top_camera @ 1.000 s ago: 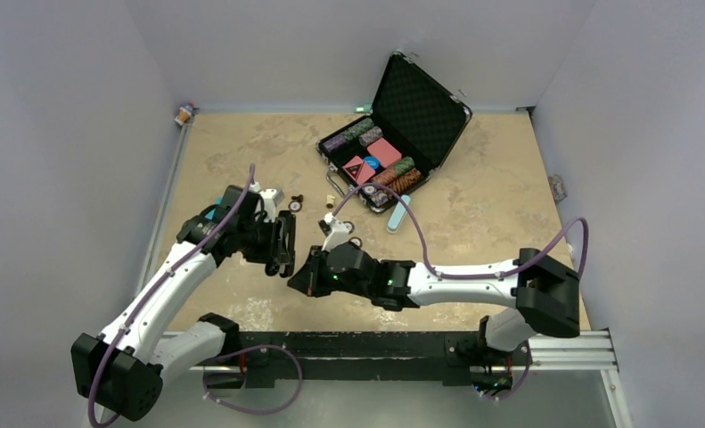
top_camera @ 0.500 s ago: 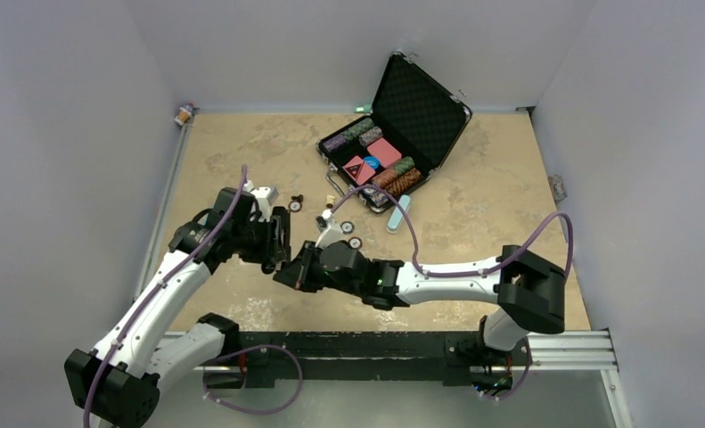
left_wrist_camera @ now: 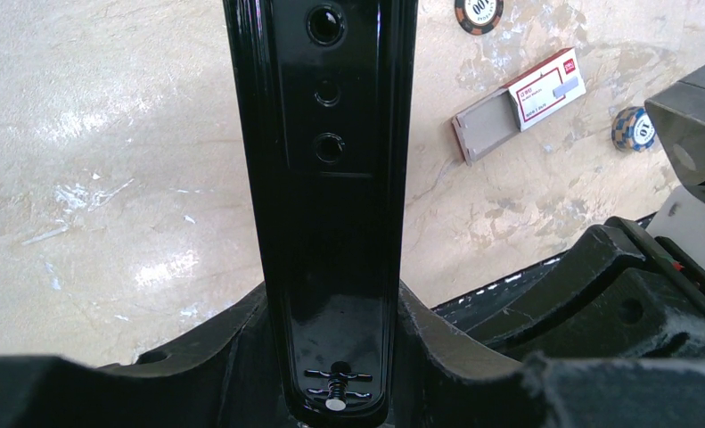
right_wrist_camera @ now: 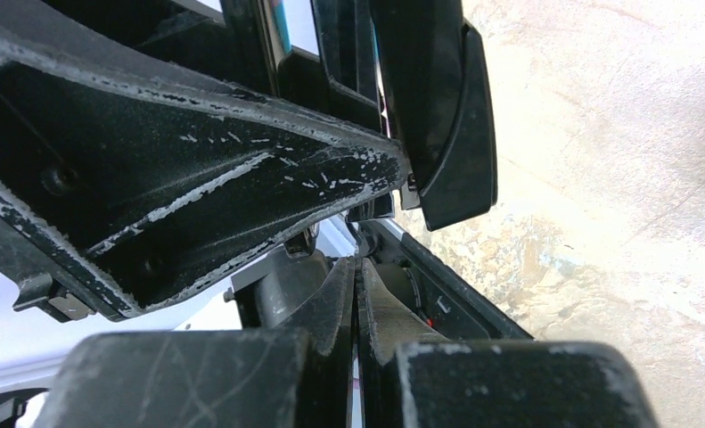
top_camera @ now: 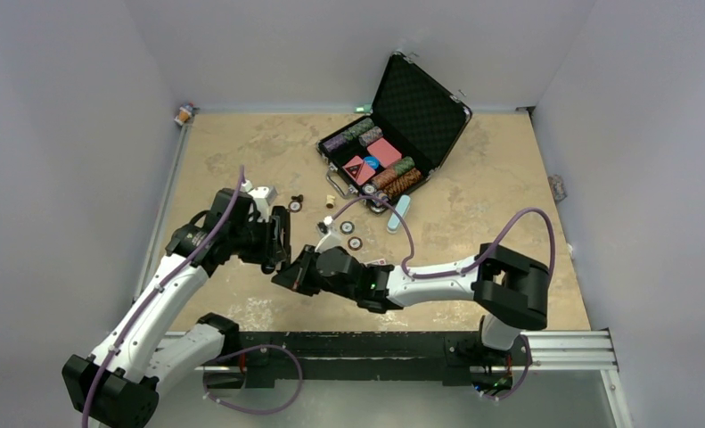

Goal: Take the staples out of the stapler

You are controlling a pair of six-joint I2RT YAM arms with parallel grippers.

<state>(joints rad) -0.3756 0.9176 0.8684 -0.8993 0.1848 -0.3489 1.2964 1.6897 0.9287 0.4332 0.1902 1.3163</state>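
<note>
Left claw (top_camera: 275,245) is clamped on the stapler (left_wrist_camera: 326,178) and holds it off the bench (top_camera: 241,160), left of centre. In the left wrist view the stapler's glossy black body runs straight up the middle, and a finger (left_wrist_camera: 224,361) hugs each side at its lower end. A small spring and pin show at its bottom end. Staples cannot be made out in any view, so their place cannot be told.

Right claw (top_camera: 288,276) sits just beside the left claw, on its right and lower side. In the right wrist view its fingers (right_wrist_camera: 335,303) are pressed together with only a hairline slit between them. Whether anything is pinched in that slit cannot be told. The tips point up at the left claw's scratched finger and the black stapler parts above.

Since a second ago the right arm has slid left, so its claw is now tight against the left claw where a gap showed before. Its elbow has also moved left and its cable loop stands higher. The left claw has shifted slightly left and keeps its grip.

A staple box (left_wrist_camera: 520,102) lies on the bench with its tray pulled half out, near two chips (left_wrist_camera: 632,127). An open case (top_camera: 420,107) of chips sits at the far side.
</note>
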